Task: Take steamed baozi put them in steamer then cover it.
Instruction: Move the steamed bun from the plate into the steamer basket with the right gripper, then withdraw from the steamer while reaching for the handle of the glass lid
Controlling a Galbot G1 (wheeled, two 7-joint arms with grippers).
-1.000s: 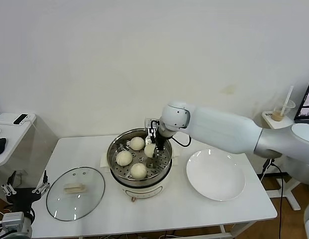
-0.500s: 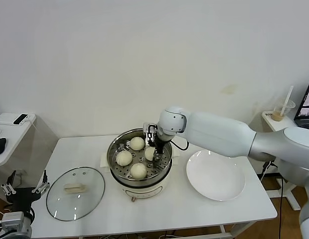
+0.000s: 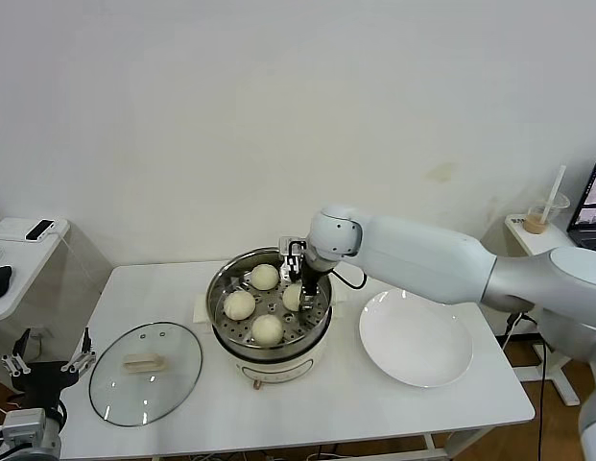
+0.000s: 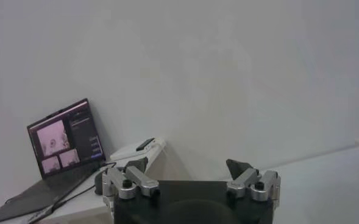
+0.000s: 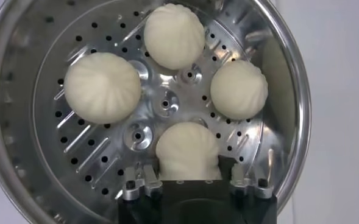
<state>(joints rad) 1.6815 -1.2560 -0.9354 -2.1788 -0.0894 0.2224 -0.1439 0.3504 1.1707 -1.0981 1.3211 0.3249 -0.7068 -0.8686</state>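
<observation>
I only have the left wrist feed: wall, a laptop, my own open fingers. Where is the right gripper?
Observer: The right gripper is down inside the steamer, closed on the fourth baozi.
Operator: Is that bun on the tray?
Observer: The right wrist view shows it low against the perforated tray, though I cannot confirm contact.
Operator: And the other buns?
Observer: Three baozi sit spaced around the tray.
Operator: Where's the cover?
Observer: The glass cover lies flat on the table, on the steamer's left, near the parked left gripper.
</observation>
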